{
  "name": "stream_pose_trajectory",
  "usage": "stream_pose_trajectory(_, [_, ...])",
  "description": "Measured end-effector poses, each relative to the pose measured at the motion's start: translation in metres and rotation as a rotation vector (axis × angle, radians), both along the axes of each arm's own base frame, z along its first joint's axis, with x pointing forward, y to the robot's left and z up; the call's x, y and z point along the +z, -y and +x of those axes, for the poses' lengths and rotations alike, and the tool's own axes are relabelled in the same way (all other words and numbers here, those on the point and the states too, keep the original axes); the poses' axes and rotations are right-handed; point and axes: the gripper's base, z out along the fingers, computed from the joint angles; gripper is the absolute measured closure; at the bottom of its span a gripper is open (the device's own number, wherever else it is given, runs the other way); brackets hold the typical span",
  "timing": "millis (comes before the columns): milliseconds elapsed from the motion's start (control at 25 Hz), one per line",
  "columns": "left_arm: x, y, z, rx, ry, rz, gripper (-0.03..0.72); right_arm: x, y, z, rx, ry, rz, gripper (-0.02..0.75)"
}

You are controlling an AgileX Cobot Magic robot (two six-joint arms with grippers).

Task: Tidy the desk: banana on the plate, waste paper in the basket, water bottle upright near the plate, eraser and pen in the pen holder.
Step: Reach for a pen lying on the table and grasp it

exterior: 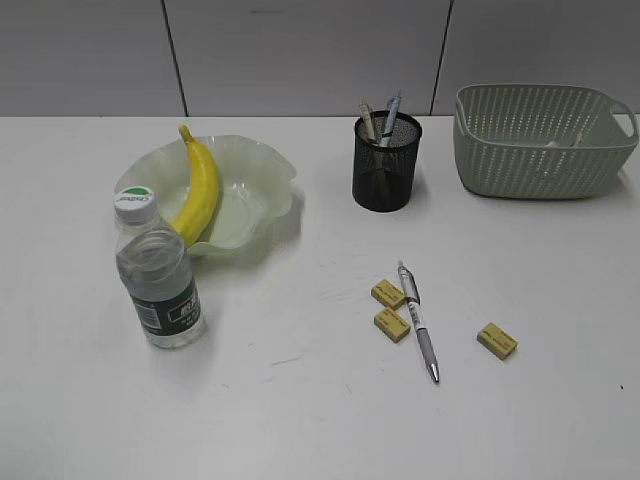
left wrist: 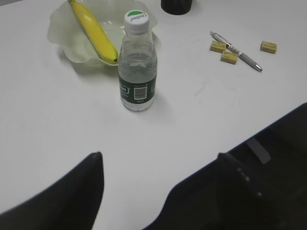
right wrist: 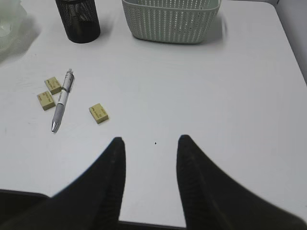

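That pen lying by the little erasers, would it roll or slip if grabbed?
The pen looks round and slim, so a sideways nudge would probably roll it. Two erasers sit close on one side and might stop it. Its smooth barrel could slip in a loose pinch; it seems stiff and light.

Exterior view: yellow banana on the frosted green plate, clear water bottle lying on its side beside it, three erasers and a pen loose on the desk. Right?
Not quite: the clear water bottle stands upright, white cap up, as the exterior view shows. The rest is right.
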Motion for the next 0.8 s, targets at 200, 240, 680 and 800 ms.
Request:
stream_pose_trajectory(200, [-0.004, -0.011, -0.012, 0.002, 0.049, -0.044, 0.148, 0.000, 0.000, 0.000, 0.000, 0.000, 0.000, 0.440])
stream_pose_trajectory(240, [-0.005, -0.012, -0.013, 0.004, 0.050, -0.045, 0.148, 0.000, 0.000, 0.000, 0.000, 0.000, 0.001, 0.440])
stream_pose_trajectory(680, [-0.005, -0.012, -0.014, 0.074, 0.049, -0.049, 0.163, 0.013, -0.015, 0.048, 0.031, -0.141, 0.014, 0.440])
stream_pose_trajectory(800, [-0.005, -0.013, -0.014, 0.164, 0.051, -0.046, 0.171, 0.014, -0.026, 0.092, 0.042, -0.232, 0.014, 0.440])
